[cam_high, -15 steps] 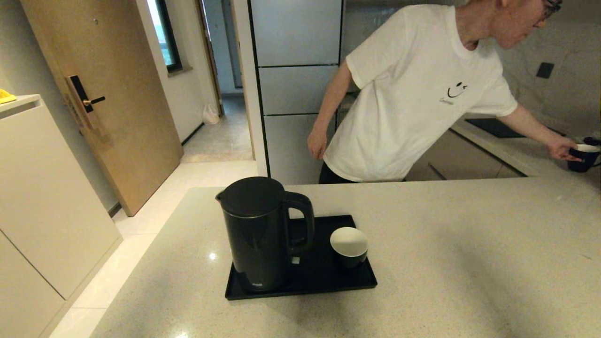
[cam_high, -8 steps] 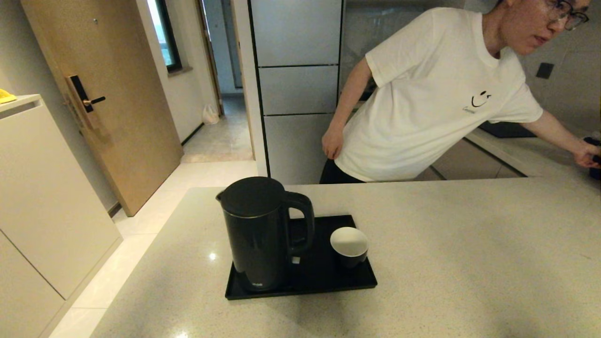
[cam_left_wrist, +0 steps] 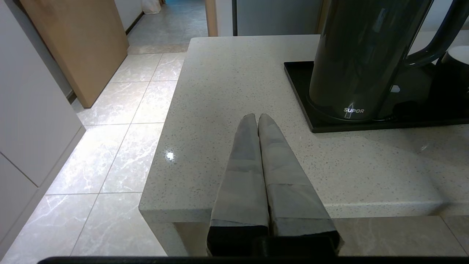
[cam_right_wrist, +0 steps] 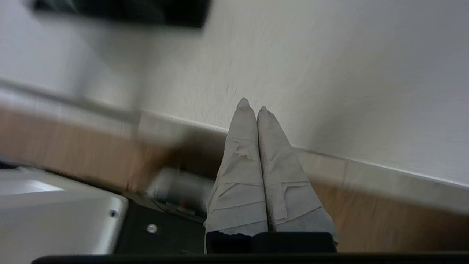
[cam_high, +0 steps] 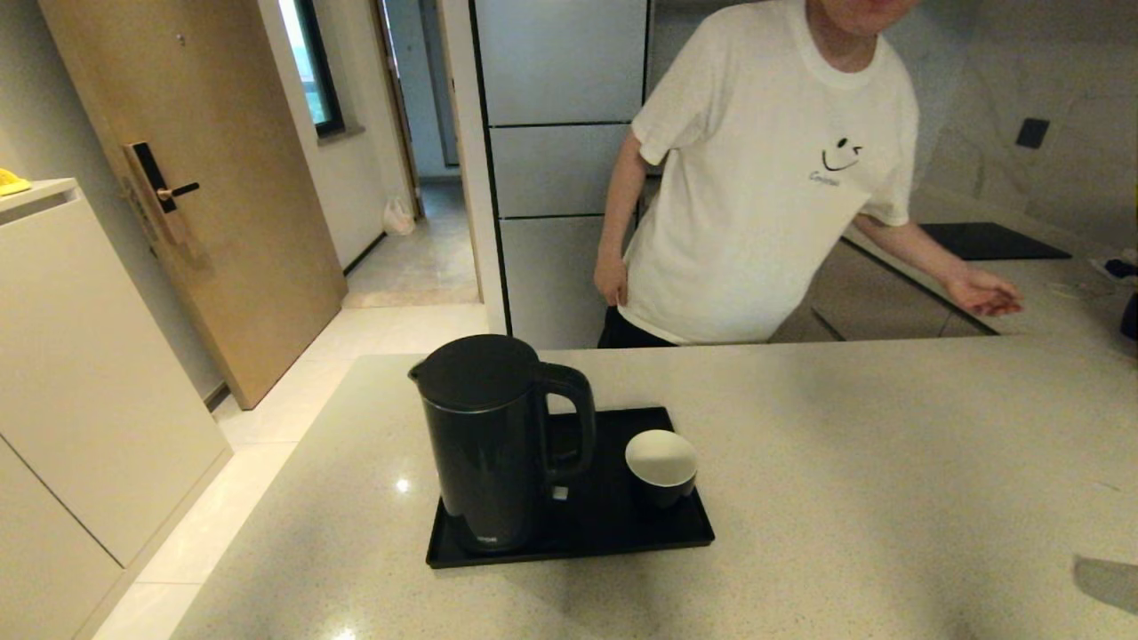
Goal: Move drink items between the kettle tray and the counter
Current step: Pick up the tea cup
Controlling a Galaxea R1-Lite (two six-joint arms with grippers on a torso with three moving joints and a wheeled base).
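Near edge of the counter [cam_high: 889, 462]: left gripper [cam_left_wrist: 255, 118] parked, fingers pressed together; right gripper [cam_right_wrist: 251, 104] likewise closed, empty, over the edge. Beyond, the kettle tray [cam_high: 622, 533] carries the black electric kettle [cam_high: 484, 440] and the handleless cup [cam_high: 661, 467]. The right fingers should part before reaching the cup, well clear of the kettle handle. Behind, a bystander [cam_high: 765, 178].

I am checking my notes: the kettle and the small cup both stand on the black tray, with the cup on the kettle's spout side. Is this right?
Not quite. The kettle and the cup do both stand on the tray, but the cup is on the kettle's handle side, not its spout side. The head view shows it.
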